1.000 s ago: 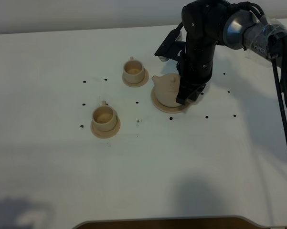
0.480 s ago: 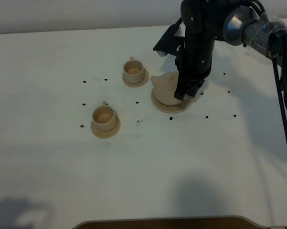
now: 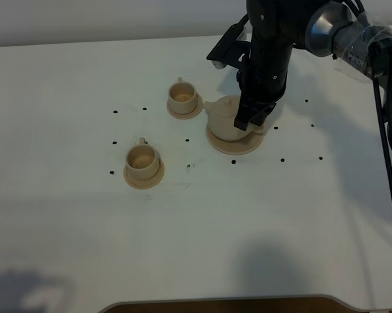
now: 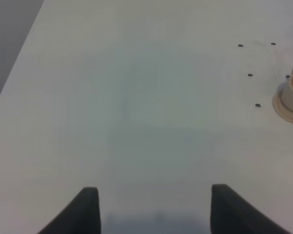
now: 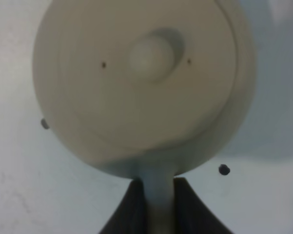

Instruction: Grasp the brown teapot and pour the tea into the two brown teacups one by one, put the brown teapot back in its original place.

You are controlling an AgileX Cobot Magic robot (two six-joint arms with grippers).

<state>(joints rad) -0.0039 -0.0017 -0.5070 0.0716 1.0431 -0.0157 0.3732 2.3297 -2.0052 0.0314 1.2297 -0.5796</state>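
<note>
- A flat matte white table top [image 3: 65, 215] is seen to fill nearly the whole exterior view. Small black dots [image 3: 115, 111] are scattered across it around the crockery.
- A dark brown curved edge [image 3: 235, 305] is noted at the near side of the table, and a pale grey band [image 3: 85, 19] beyond the far side. Soft shadows are cast on the near part of the surface.
- The squat round tan ceramic teapot [image 3: 227, 119] is located over the wide flat tan saucer disc [image 3: 233, 147], right of centre. Contact between the two cannot be determined.
- The right gripper [image 5: 159, 192] is closed narrowly on the teapot's loop handle, with one finger at each side.
- The two small tan cylindrical teacups [image 3: 183, 98] are each stood on a matching saucer. One is near the spout; the other teacup [image 3: 142, 160] is placed nearer and to the left, apart from the teapot.
- The left gripper [image 4: 153, 209] is held widely parted over bare table, with nothing between its fingers.
</note>
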